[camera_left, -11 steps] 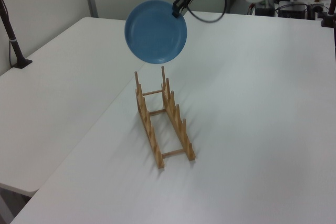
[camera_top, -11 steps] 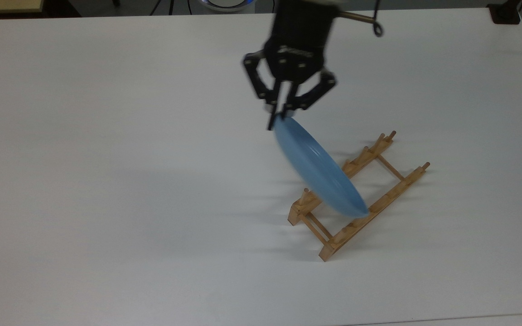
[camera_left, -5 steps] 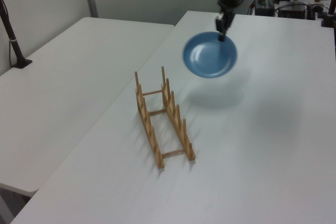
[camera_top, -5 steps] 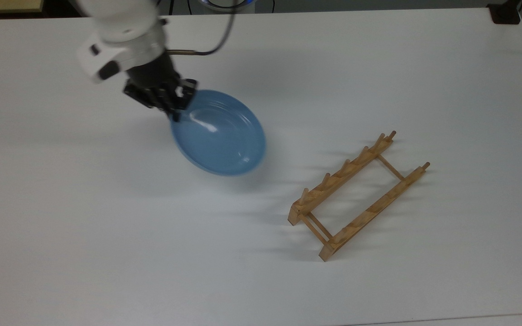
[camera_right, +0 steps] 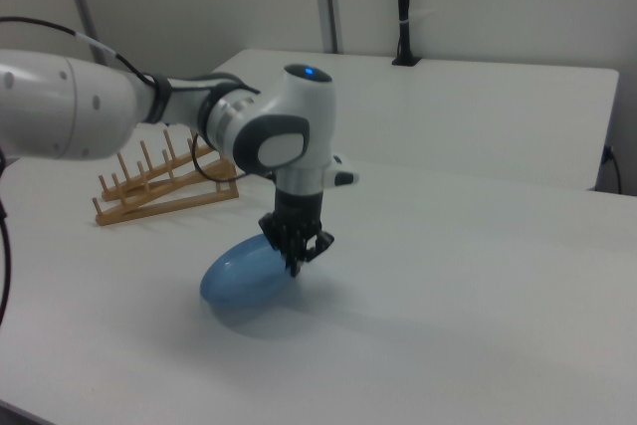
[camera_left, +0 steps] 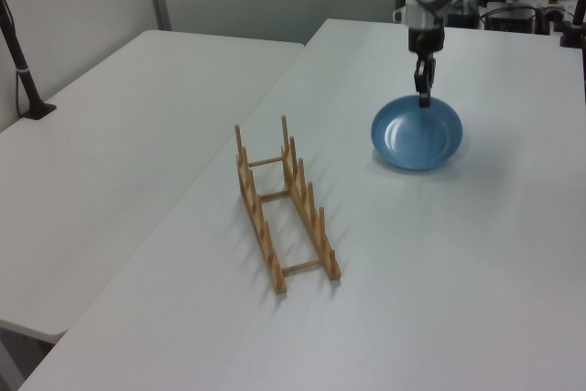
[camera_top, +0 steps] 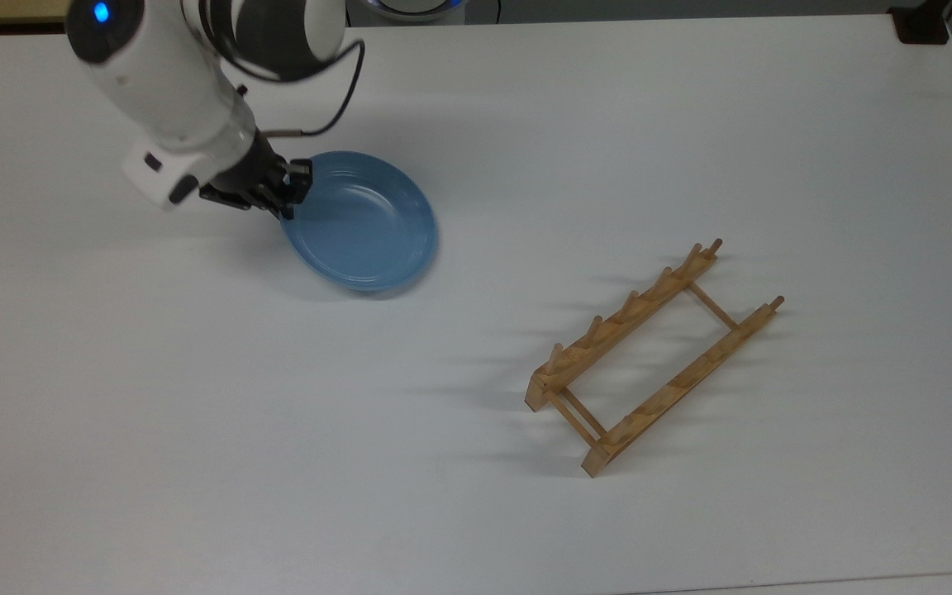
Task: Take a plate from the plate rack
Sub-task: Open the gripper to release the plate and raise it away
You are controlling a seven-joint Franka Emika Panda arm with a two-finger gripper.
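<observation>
Well apart from the small light-brown wooden plate rack, the round light-blue matte plate is held by its rim in the black two-finger end effector, whose fingers are clamped on the edge nearest the white arm. The plate is seen low over the white surface, tilted, with its far edge close to or possibly touching the surface; contact cannot be confirmed from the right view, where the plate hangs below the end effector.

The chief risk is judged to lie in the thin grip: a single pinch at the rim leaves the plate's weight hanging to one side, so it could pivot or slip between the fingers. If the lower edge were pressed into the surface, the plate could be levered out of the grasp. An early release while tilted could let it drop and rock or slide. The rack is empty, and in the left view the plate is clear of the rack, so snagging on its pegs is unlikely.
</observation>
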